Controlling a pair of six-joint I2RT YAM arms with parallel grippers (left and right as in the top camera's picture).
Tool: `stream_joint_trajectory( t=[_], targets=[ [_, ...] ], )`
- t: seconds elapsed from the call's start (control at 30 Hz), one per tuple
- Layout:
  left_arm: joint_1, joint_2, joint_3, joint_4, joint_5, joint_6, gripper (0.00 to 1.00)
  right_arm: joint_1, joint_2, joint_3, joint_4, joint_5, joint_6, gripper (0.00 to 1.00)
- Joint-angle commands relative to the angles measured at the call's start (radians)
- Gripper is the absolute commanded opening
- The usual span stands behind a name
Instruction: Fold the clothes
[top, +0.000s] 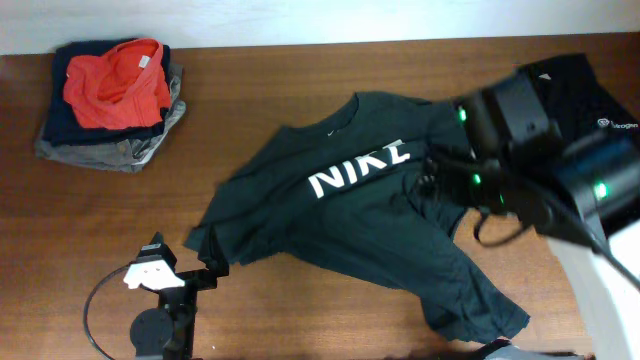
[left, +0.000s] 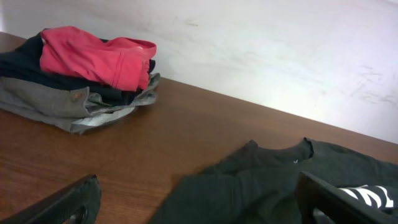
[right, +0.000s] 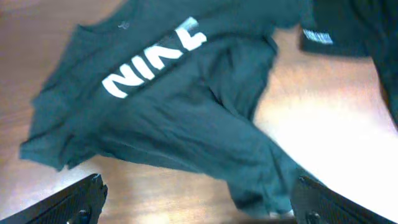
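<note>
Table (top: 300, 80): brown wood, carrying everything.
Black Nike shirt (top: 340, 210): lies in the middle of the table, front up and rumpled. Its collar points to the far edge, its hem trails toward the near right corner, and white letters cross the chest.
Second black shirt (top: 590, 100): lies at the far right corner, partly under the right arm, with a small white logo showing.
Pile of folded garments (top: 110, 100): sits at the far left corner, red on top of dark blue and grey.
Left gripper (left: 199, 208): sits low by the near edge, just beside the Nike shirt's sleeve, with jaws wide apart and nothing between them.
Right gripper (right: 199, 205): hangs above the Nike shirt's right half, with jaws wide apart, gripping nothing.
</note>
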Motion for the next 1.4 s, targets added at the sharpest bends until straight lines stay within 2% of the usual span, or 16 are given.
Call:
stream_joint_trajectory(
  t=[0.0, 0.27, 0.5, 0.63, 0.73, 0.97, 1.2, 1.37],
  targets=[
    [0.005, -0.007, -0.006, -0.002, -0.004, 0.013, 0.99, 0.000, -0.142, -0.154, -0.007, 0.045, 0.200, 0.99],
    [0.005, -0.007, -0.006, -0.002, -0.004, 0.013, 0.99, 0.000, -0.362, -0.608, 0.011, -0.007, 0.403, 0.99],
    [0.005, -0.007, -0.006, -0.002, -0.004, 0.013, 0.99, 0.000, -0.401, -0.873, 0.101, -0.143, 0.411, 0.99],
    [0.005, -0.007, -0.006, -0.002, -0.004, 0.013, 0.99, 0.000, -0.391, -0.958, 0.125, -0.144, 0.417, 0.99],
    [0.005, -0.007, -0.006, -0.002, -0.003, 0.013, 0.99, 0.000, -0.386, -1.012, 0.135, -0.163, 0.475, 0.99],
    [0.005, -0.007, -0.006, -0.002, -0.003, 0.013, 0.99, 0.000, -0.383, -1.136, 0.283, -0.237, 0.482, 0.99],
    [0.005, -0.007, -0.006, -0.002, -0.004, 0.013, 0.99, -0.001, -0.345, -1.210, 0.383, -0.246, 0.483, 0.99],
    [0.005, -0.007, -0.006, -0.002, -0.004, 0.013, 0.99, -0.001, -0.256, -1.226, 0.431, -0.246, 0.483, 0.99]
  ],
)
